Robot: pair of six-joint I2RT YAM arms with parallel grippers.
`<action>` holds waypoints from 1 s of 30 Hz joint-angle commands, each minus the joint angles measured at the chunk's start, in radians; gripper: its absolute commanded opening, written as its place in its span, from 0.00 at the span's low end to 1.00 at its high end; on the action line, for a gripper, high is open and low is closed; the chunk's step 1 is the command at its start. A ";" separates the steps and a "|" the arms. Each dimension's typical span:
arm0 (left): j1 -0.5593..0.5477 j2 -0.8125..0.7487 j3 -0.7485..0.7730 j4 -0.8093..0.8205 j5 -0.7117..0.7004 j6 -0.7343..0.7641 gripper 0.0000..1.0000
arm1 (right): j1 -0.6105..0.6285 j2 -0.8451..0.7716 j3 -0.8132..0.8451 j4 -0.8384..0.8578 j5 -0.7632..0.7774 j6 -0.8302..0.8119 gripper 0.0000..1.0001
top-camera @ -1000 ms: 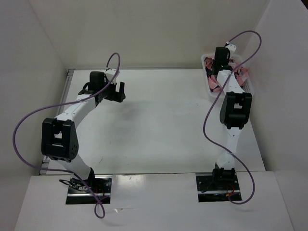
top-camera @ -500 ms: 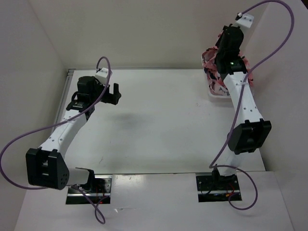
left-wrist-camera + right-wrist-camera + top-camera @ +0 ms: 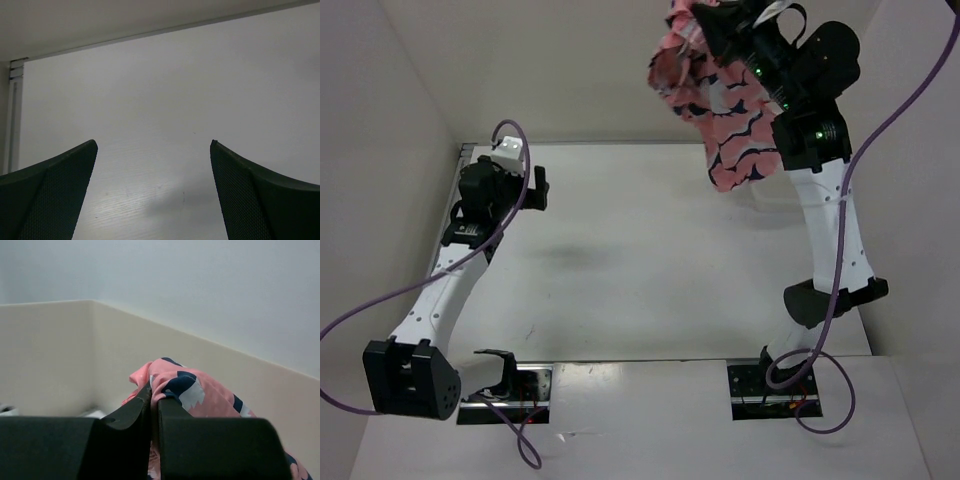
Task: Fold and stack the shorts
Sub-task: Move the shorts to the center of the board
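One pair of shorts (image 3: 728,112) hangs at one o'clock (high above the table (image 3: 640,270)), clenched in the right hand (image 3: 154,399); the left hand (image 3: 536,188), at ten o'clock, gapes, holding nothing.

the shorts (image 3: 725,110) | salmon-pink with navy-and-white shapes all over | hanging crumpled and unfolded, high in the air at the far right | top edge bunching, pinched in the right gripper (image 3: 154,391)

top external: looking down from above and behind over the whole counter (image 3: 620,270).
left wrist: pointing closely at that counter's far edge.
right wrist: facing the walls (image 3: 45,350), shorts (image 3: 200,390) close up.
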 commanded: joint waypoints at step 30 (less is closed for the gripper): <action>0.078 -0.023 -0.174 -0.160 0.378 0.004 1.00 | 0.306 0.319 -0.522 -0.107 0.147 -0.165 0.96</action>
